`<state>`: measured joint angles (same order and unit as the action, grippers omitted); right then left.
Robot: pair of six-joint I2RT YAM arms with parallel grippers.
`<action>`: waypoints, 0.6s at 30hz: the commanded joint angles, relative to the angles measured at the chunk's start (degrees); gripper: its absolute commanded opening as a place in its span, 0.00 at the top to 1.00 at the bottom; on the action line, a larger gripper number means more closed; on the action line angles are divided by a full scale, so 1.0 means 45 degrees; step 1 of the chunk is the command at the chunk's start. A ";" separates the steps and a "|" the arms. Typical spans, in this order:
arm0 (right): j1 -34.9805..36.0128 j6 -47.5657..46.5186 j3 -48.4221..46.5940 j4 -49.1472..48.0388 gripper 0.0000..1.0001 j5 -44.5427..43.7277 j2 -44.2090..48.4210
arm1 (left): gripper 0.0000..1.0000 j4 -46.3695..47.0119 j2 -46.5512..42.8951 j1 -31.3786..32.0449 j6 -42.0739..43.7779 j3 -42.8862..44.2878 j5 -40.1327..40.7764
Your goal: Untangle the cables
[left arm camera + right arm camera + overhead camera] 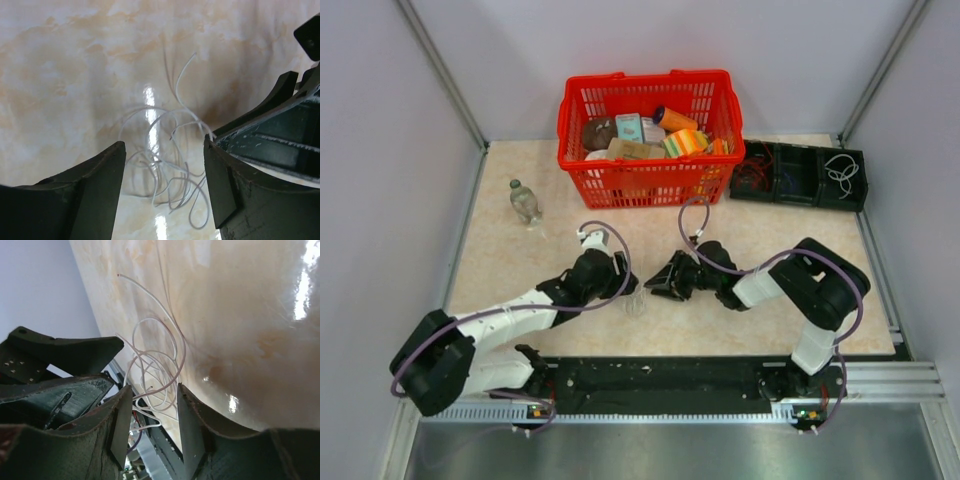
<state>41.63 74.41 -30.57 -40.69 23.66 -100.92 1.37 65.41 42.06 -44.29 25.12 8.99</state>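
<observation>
- Left gripper [164, 150]: released. Its two dark fingers [95, 192] stand wide apart, low over the worktop [775, 225], with nothing clamped between them.
- Right gripper [154, 389]: jaws apart, with a clear gap. Thin strands pass through the gap, but no pad is seen pressing on them.
- The two grippers face each other, tips close together, near the middle of the worktop.
- The cables [167, 180]: a loose tangle of very thin white and pale pinkish loops. It lies on the worktop between the two grippers, and partly between the fingers of each.
- Two free ends reach out of the tangle across the bare surface, away from the left gripper.
- Clear bottle [525, 202]: upright, at the far left, well apart from the tangle.
- Red basket [645, 182]: at the far edge, filled with assorted packaged goods.
- Black tray [798, 202]: just beside the basket on its right. White wire is coiled in the right compartment and reddish wire lies in the left.
</observation>
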 commanded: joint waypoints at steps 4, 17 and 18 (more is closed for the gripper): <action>0.0144 -0.0032 -0.0512 -0.0548 0.57 0.0133 -0.0053 | 0.37 -0.1239 0.2065 -0.0245 -0.0117 0.2209 0.0052; 0.0125 0.0182 -0.0883 -0.1289 0.68 0.0679 -0.0775 | 0.56 -0.1456 0.3473 -0.0461 -0.0079 0.2854 -0.0534; 0.0125 0.0202 -0.0902 -0.1407 0.71 0.0718 -0.0853 | 0.59 -0.1437 0.3454 -0.0461 -0.0060 0.2854 -0.0553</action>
<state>41.63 74.87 -33.08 -42.35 25.50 -102.96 -6.28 81.06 40.21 -45.10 36.42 7.42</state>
